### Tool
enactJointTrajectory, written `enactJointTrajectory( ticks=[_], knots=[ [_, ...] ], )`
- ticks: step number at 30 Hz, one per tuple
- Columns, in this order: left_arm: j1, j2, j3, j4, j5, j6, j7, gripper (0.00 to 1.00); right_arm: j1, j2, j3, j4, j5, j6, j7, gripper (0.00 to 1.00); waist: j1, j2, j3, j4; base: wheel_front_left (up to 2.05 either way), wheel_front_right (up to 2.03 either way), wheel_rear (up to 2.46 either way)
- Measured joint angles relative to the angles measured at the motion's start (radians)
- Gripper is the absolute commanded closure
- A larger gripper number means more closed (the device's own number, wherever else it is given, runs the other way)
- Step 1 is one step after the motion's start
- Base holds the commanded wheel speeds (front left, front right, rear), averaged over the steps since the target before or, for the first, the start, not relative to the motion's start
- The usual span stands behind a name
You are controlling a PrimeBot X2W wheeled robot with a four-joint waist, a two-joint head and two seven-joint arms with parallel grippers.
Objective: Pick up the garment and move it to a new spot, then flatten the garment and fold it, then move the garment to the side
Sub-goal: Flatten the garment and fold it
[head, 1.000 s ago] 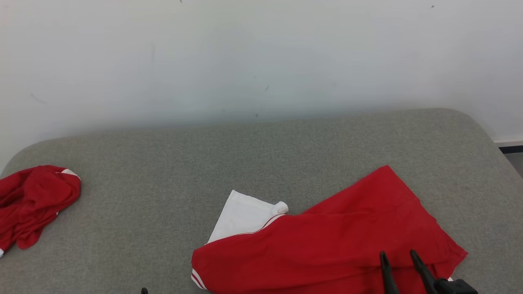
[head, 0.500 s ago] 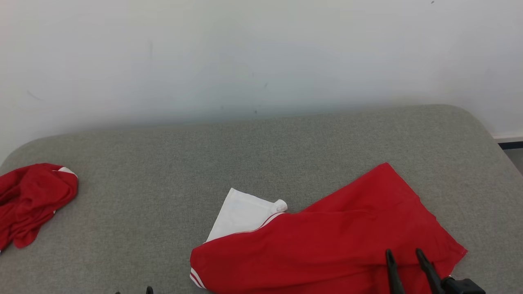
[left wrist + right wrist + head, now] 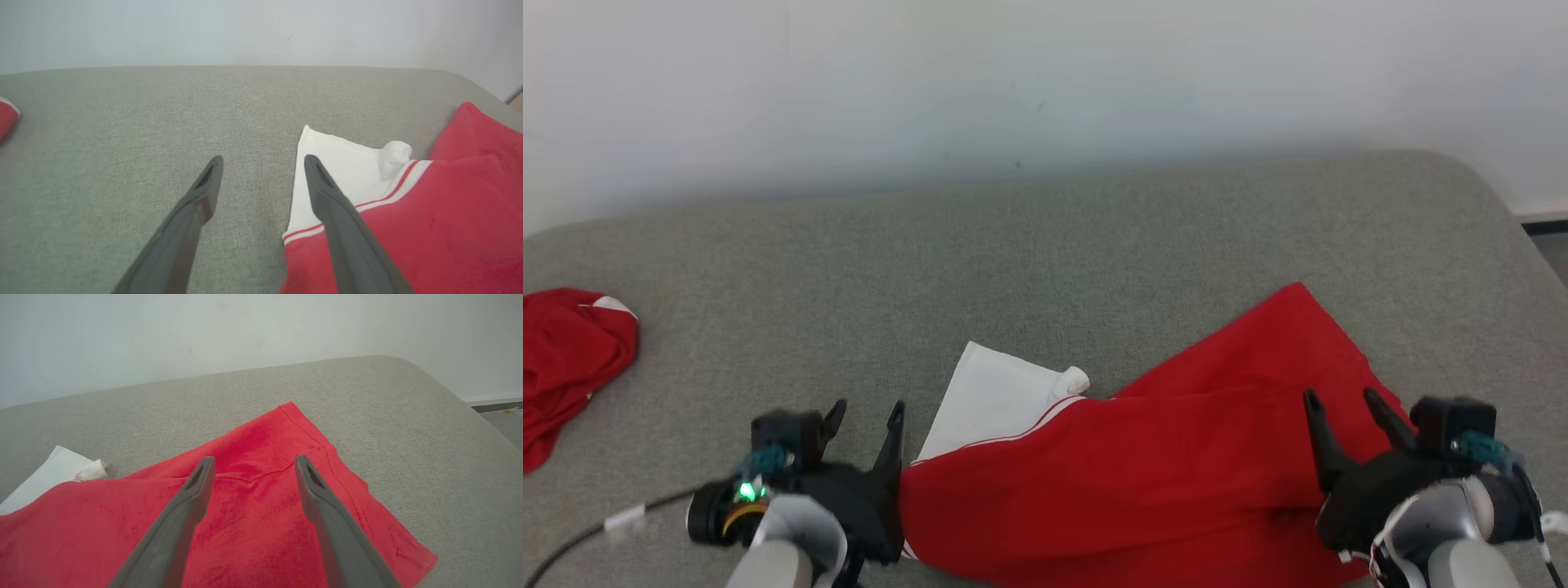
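— How far along is it?
— Early, likely: the red garment (image 3: 1176, 482) lies creased and unfolded, near right on the padded surface (image 3: 1045, 245). The left gripper (image 3: 869, 406) and right gripper (image 3: 1339, 396) hover with jaws apart, empty. Flattening, folding and shifting aside are not yet done.
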Motion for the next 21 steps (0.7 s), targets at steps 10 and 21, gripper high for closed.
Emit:
enactJointTrajectory(
  ticks=[10,21],
  knots=[
    [-0.339,0.006,-0.063,0.21,-0.089,-0.005,0.297,0.0,-0.26,-0.014,0.007,0.026,-0.007,0.0,0.19,0.0,0.0002,0.0003,0.133,-0.049,0.0,0.0,0.0],
    [-0.471,0.034,-0.127,0.328,-0.064,0.011,0.367,0.0,-0.308,0.01,0.032,0.095,0.005,0.0,0.132,0.0,0.0001,0.0002,0.221,-0.137,0.0,0.0,0.0]
  ],
)
